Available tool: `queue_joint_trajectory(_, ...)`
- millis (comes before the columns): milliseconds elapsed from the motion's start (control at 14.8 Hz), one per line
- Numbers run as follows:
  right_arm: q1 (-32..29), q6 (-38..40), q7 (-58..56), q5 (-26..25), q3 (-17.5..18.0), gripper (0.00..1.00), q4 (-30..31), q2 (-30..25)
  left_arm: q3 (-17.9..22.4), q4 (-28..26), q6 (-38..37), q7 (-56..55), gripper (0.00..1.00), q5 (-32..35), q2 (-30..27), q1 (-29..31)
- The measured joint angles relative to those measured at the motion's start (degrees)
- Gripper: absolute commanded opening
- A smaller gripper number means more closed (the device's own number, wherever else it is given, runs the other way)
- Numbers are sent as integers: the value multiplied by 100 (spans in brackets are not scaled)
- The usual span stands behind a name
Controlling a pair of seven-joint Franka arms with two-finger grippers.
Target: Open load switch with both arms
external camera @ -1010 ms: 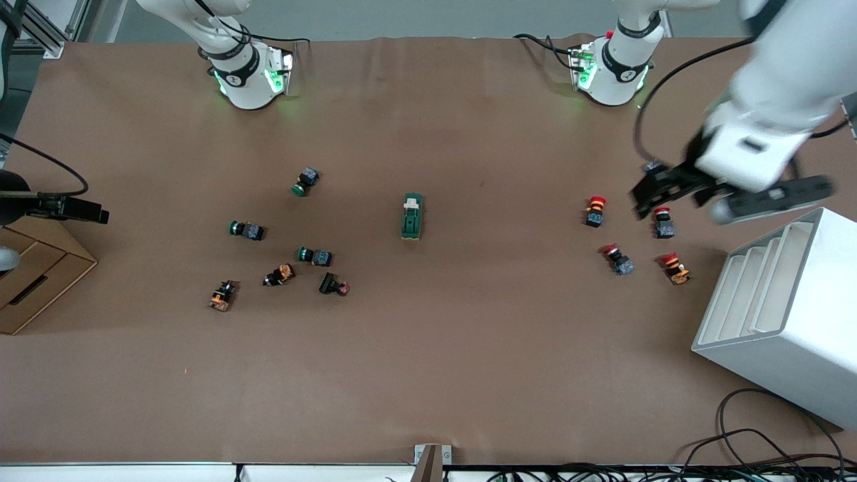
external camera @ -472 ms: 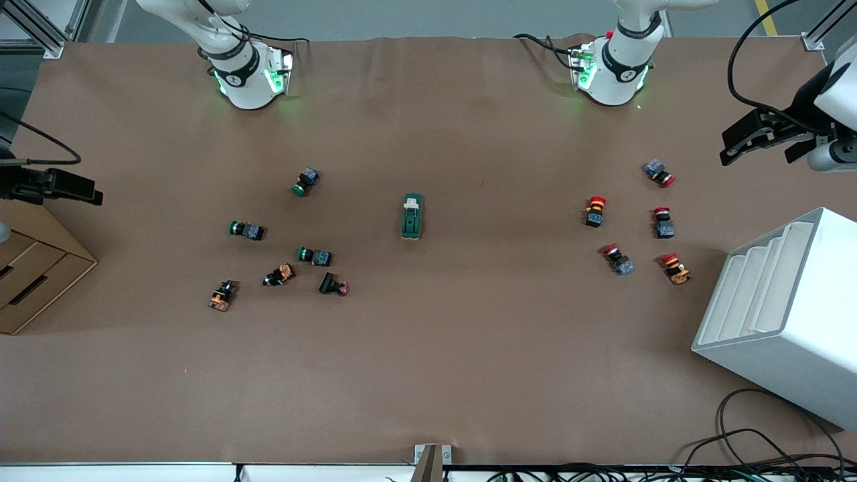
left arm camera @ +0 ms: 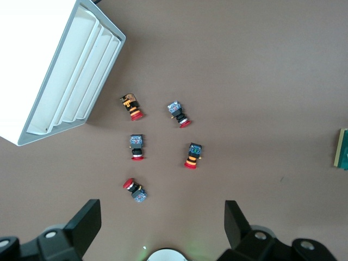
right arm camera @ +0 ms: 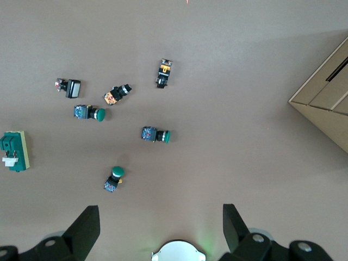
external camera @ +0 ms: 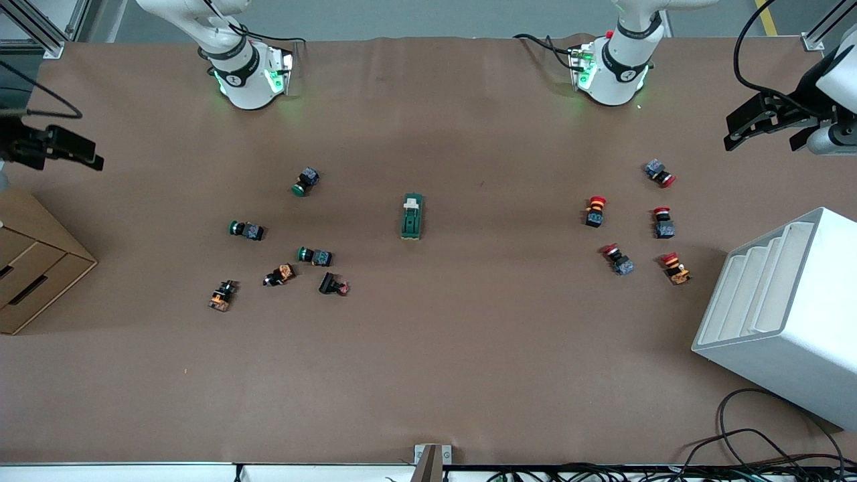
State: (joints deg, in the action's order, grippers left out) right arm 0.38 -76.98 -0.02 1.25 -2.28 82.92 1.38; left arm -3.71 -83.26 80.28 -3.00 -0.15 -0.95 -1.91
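Note:
The load switch point(external camera: 412, 216), a dark-green block with a white tab at one end, lies alone at the middle of the table. It also shows at the edge of the left wrist view point(left arm camera: 342, 149) and in the right wrist view point(right arm camera: 14, 151). My left gripper point(external camera: 763, 132) hangs high over the table's edge at the left arm's end, open and empty point(left arm camera: 163, 223). My right gripper point(external camera: 67, 148) hangs high over the right arm's end, above the cardboard box, open and empty as well point(right arm camera: 161, 225). Neither gripper is near the switch.
Several red push buttons point(external camera: 629, 224) lie toward the left arm's end, beside a white slotted rack point(external camera: 776, 314). Green, orange and black push buttons point(external camera: 281, 248) are scattered toward the right arm's end. A cardboard box point(external camera: 33, 268) stands at that table edge.
The left arm has swung up from over the red buttons to the table's edge and now barely moves. The right gripper has drifted toward the robots' side. The switch has not moved.

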Motion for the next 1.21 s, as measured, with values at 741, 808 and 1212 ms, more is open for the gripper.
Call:
queue_joint_trajectory(741,39,19,11,-9,-5,100,243,-424,-7,-92,29,308,100,0,0,114)
queue_joint_trajectory(808,40,11,11,-9,-5,100,247,-426,-16,-94,69,308,100,0,0,114)
queue_joint_trajectory(1212,53,-81,8,-10,-8,100,281,-426,-56,-119,201,258,100,0,3,106)
